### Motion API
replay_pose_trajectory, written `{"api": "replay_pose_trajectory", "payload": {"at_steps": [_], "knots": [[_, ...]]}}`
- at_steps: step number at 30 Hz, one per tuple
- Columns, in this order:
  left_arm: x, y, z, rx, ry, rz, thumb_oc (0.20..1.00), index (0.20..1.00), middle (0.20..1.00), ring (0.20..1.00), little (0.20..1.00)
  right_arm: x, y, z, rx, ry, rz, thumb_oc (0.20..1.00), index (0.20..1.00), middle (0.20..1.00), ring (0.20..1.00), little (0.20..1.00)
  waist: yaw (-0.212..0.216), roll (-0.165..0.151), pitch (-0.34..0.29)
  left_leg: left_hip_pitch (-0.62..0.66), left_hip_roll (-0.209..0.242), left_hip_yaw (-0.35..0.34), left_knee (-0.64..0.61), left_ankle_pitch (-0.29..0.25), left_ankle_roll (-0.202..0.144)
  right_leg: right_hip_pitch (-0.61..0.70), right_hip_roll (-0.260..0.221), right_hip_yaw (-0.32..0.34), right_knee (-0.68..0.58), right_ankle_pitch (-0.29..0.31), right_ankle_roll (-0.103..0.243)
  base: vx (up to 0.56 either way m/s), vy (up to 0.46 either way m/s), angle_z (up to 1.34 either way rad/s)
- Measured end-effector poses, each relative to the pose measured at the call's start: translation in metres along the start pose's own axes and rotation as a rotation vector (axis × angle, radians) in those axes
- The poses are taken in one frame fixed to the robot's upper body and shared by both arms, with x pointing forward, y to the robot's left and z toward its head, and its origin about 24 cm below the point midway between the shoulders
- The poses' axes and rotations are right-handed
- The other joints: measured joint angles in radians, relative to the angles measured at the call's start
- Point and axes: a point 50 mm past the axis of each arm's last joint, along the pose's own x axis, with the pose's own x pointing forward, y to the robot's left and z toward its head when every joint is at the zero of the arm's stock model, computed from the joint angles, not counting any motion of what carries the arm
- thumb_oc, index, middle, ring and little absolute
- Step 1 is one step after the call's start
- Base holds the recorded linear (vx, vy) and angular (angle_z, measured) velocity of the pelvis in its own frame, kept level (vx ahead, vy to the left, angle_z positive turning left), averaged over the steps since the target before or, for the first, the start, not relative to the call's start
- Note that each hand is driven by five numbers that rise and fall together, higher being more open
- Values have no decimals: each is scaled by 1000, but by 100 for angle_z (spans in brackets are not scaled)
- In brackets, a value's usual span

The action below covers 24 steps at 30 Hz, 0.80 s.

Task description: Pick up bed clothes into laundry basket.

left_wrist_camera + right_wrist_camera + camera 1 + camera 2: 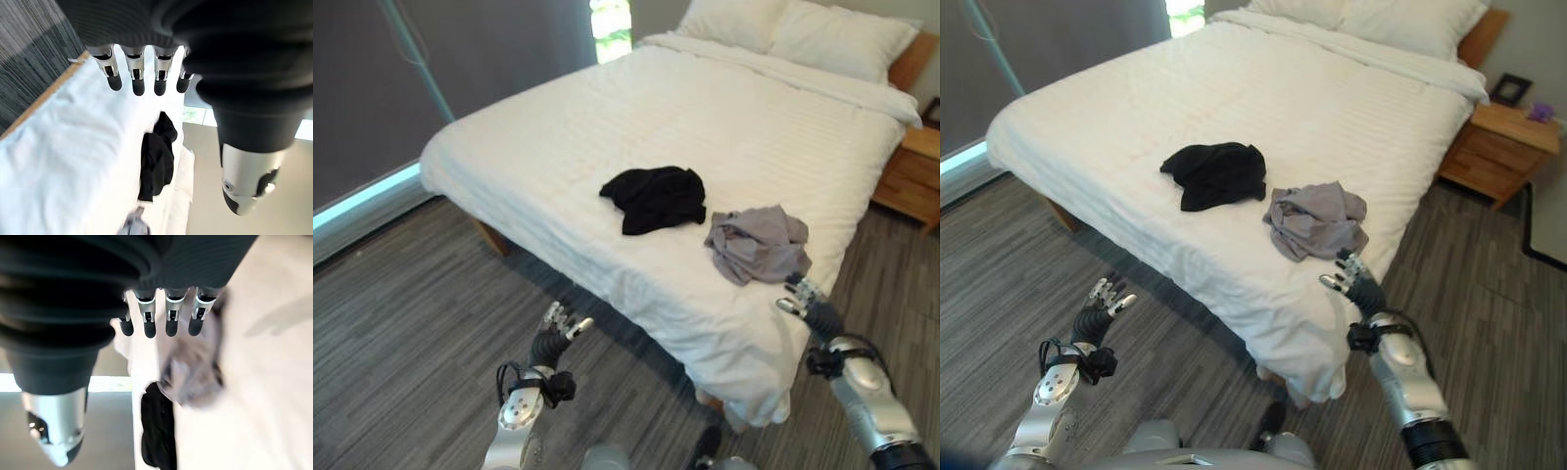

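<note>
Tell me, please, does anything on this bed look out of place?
Yes. Two crumpled garments lie on the otherwise smooth white bed near its foot: a black garment and beside it a grey garment.

The bed (607, 127) runs from centre toward one o'clock, two pillows (803, 34) at its far end. On its near part lie two garments — the shirt (654, 198) at the centre, the crumpled top (759, 245) just beside it at four o'clock. A nightstand (913, 174) stands at the bed's three o'clock. The left hand (558, 328) hangs over the floor (401, 323) at seven o'clock; the right hand (803, 297) is at the mattress edge — five o'clock, near the top.
</note>
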Motion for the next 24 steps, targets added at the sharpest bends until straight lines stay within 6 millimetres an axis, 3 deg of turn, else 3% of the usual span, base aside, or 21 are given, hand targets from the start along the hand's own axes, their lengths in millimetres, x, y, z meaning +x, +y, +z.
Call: {"api": "replay_pose_trajectory", "payload": {"at_steps": [2, 4, 5, 6, 7, 8, 9, 10, 12, 13, 17, 18, 24], "knots": [[1, -5, -1, -8, 6, -36, 1000, 1000, 1000, 1000, 1000, 8, -15, 3, -51, 23, -40, 1000, 1000, 1000, 1000, 1000, 1, -1, 4, 20, 25, 27, -234, 56, 0, -1, 19, -9, -4, -10, -4, 243, 65, 5], [2, -12, -4, -6, 31, -85, 1000, 1000, 1000, 1000, 1000, 15, -22, 3, -138, 67, -40, 1000, 1000, 1000, 1000, 1000, -5, -2, 7, 57, 15, 25, -385, 86, 2, -1, 29, -8, -4, -22, -2, 202, 92, 1], [3, -18, -5, 4, 41, -122, 1000, 1000, 1000, 1000, 1000, 22, -28, 7, -214, 87, -40, 1000, 1000, 1000, 1000, 1000, -3, -3, 12, 63, -13, 19, -458, 103, 4, -5, 33, -5, -6, -38, 16, 125, 69, -20], [3, -22, -8, 2, 55, -144, 1000, 1000, 1000, 1000, 1000, 33, -30, 11, -292, 106, -38, 1000, 1000, 1000, 1000, 1000, 4, 6, 14, 82, -32, 16, -502, 109, 7, -3, 38, -20, -2, -81, 61, 180, 113, -43], [0, -27, -11, -8, 69, -161, 1000, 1000, 1000, 1000, 1000, 41, -33, 19, -372, 123, -28, 1000, 1000, 1000, 1000, 1000, 20, 45, 15, 93, -10, 13, -517, 101, 7, -16, 56, -27, 60, -79, 17, 120, 117, -54], [-1, -34, -8, -15, 53, -196, 1000, 1000, 1000, 1000, 1000, 45, -40, 34, -440, 101, -33, 1000, 1000, 1000, 1000, 1000, 24, 93, 8, 95, 14, 2, -510, 73, 2, -30, 57, -20, 140, -97, 12, 166, 167, -29], [0, -33, -7, -2, 55, -210, 1000, 1000, 1000, 1000, 1000, 56, -37, 41, -455, 89, -56, 1000, 1000, 1000, 1000, 1000, 12, 101, 16, 91, 22, -28, -498, 135, 16, -14, 73, -22, 128, -112, -5, 164, 179, -17], [1, -31, -7, 20, 67, -226, 1000, 1000, 1000, 1000, 1000, 67, -29, 44, -483, 103, -39, 1000, 1000, 1000, 1000, 1000, 11, 78, 14, 99, -6, -26, -506, 144, 22, -26, 51, -11, 131, -112, -5, 155, 199, -3], [1, -37, -8, 19, 74, -254, 1000, 1000, 1000, 1000, 1000, 76, -30, 57, -519, 87, -56, 1000, 1000, 1000, 1000, 1000, 15, 98, 4, 113, -28, -22, -506, 148, 29, -25, 44, -7, 128, -102, 5, 90, 141, -10], [0, -39, -9, 20, 81, -262, 1000, 1000, 1000, 1000, 1000, 80, -35, 60, -541, 98, -97, 1000, 1000, 1000, 1000, 1000, 18, 115, -8, 123, -33, -9, -519, 163, 49, -32, 39, 1, 134, -98, 11, 26, 74, -6], [-3, -34, -12, 18, 93, -234, 1000, 1000, 1000, 1000, 1000, 81, -38, 55, -581, 126, -128, 1000, 1000, 1000, 1000, 1000, 42, 90, -19, 96, -68, 2, -522, 171, 62, -56, 8, 8, 112, -69, 54, 7, 95, 1], [-3, -33, -12, 20, 97, -232, 1000, 1000, 1000, 1000, 1000, 81, -39, 55, -597, 134, -140, 1000, 1000, 1000, 1000, 1000, 47, 79, -20, 84, -80, 2, -524, 178, 81, -59, 2, 8, 96, -50, 63, -27, 95, 9], [-7, -27, -15, 47, 119, -232, 1000, 1000, 1000, 1000, 1000, 93, -25, 67, -755, 104, -114, 1000, 1000, 1000, 1000, 1000, 81, 50, -17, 20, -119, -3, -528, 187, 104, -89, -13, 6, 19, 17, 64, -40, 69, 7]]}}
